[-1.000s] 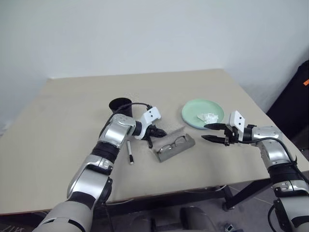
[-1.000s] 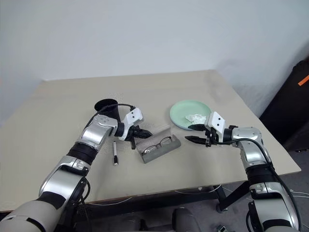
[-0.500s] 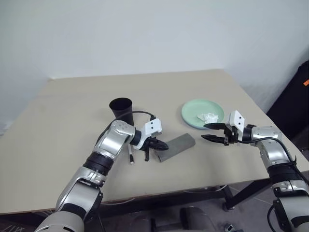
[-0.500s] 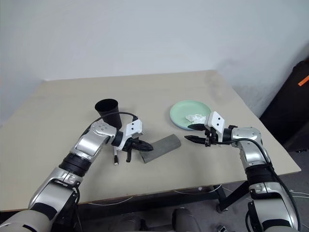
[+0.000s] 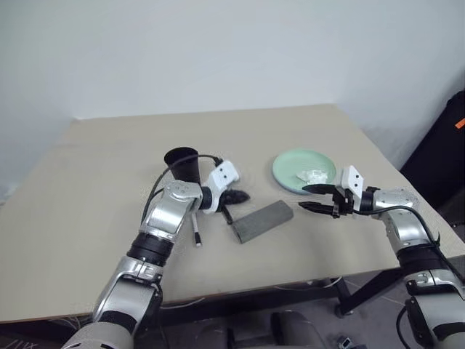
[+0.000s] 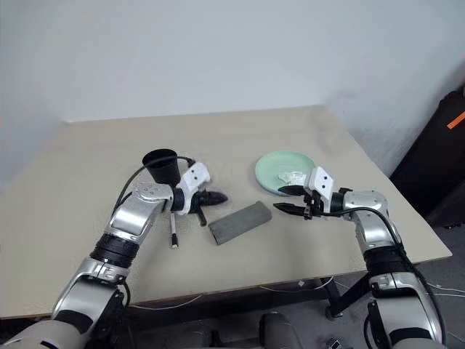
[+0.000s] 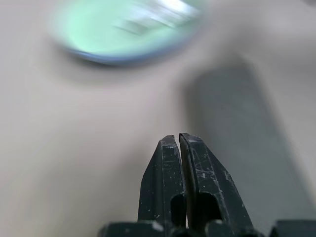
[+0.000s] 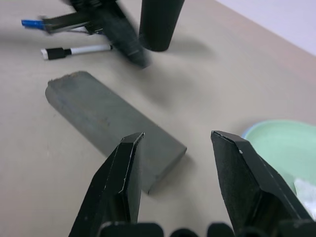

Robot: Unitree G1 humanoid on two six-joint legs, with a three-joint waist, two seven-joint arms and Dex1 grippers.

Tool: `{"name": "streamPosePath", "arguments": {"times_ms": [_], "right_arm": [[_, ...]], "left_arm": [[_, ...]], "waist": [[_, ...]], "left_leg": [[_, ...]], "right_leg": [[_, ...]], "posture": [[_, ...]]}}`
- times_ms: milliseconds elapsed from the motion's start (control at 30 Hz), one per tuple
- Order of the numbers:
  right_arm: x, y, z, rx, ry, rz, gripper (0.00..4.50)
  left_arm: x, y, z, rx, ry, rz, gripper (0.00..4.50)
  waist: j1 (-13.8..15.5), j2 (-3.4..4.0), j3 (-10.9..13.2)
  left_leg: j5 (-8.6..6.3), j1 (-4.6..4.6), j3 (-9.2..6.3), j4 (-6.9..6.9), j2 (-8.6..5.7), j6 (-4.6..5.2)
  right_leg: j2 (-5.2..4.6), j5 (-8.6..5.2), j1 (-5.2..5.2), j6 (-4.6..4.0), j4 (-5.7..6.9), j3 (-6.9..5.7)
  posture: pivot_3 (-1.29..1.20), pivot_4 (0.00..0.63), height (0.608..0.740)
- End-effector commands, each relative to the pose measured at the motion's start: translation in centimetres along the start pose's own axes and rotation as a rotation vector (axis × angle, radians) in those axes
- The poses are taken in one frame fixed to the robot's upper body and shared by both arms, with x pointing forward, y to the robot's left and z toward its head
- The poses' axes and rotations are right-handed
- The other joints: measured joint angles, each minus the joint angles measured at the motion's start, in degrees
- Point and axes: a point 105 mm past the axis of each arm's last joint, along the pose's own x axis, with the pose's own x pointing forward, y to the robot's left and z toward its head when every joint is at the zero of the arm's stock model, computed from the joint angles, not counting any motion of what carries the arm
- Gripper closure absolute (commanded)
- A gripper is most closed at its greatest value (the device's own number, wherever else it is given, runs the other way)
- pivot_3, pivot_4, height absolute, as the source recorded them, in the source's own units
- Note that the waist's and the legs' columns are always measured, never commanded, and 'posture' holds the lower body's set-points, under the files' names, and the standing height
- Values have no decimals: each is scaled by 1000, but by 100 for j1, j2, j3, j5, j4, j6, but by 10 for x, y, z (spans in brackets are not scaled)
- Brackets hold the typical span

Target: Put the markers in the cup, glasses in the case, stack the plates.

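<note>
Starting at the left of the beige table, the black cup stands upright and open-mouthed, ready to receive pens, yet a marker with a pale barrel and dark ends lies flat on the table just in front of it, so that part of the job looks undone; the right wrist view also shows a blue-tipped pen near it. Just right of the cup hovers the left gripper, its two black fingers pressed together with nothing between them, poised above the near end of the grey glasses case. That case lies closed on the table at centre, lid down, so whether the glasses sit inside cannot be seen. Further right, the mint green plate rests on the table with a crumpled white tissue on it, and a blue rim peeps from beneath in the left wrist view, suggesting the plates are stacked. The right gripper hangs just beside that plate, fingers spread and empty, aimed toward the case.
</note>
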Motion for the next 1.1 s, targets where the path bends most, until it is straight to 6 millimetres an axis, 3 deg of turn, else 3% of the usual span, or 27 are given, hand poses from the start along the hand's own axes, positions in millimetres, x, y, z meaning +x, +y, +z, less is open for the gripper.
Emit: {"name": "streamPosePath", "arguments": {"times_ms": [33,133,333,467,700,1100], "right_arm": [[1,-8,13,-40,-37,-7,2176],[5,-8,12,-36,-40,8,2176],[18,-7,14,-26,-57,50,2176],[25,-7,14,-24,-66,72,2176],[34,-4,14,-21,-82,90,2176],[35,-2,12,-17,-91,82,2176]], "left_arm": [[-20,18,8,-85,-53,234,4483],[-35,21,-5,-160,-30,413,4483],[-55,10,-26,-306,20,600,4483],[-70,17,-36,-372,65,741,3649],[-82,22,-46,-432,118,835,1152],[-71,2,-61,-581,218,769,1152]], "waist": [[2,1,0],[1,1,-1],[-6,1,-1],[-8,0,-1],[-6,0,-1],[-13,-1,-1]], "left_leg": [[0,-1,0,-1,-1,0],[0,0,0,-6,-2,-1],[7,7,-1,-4,-3,-3],[7,12,0,-4,-4,-3],[7,12,0,-5,-5,-4],[6,9,-1,-6,-5,-6]], "right_leg": [[0,0,1,1,0,-2],[0,4,1,7,-1,-1],[-1,0,8,-1,-1,0],[1,0,10,-1,1,3],[3,0,10,-2,3,2],[2,0,8,-2,1,0]], "posture": [[0,0,740],[0,0,740],[0,0,740],[0,0,740],[0,0,740],[0,0,740]]}}
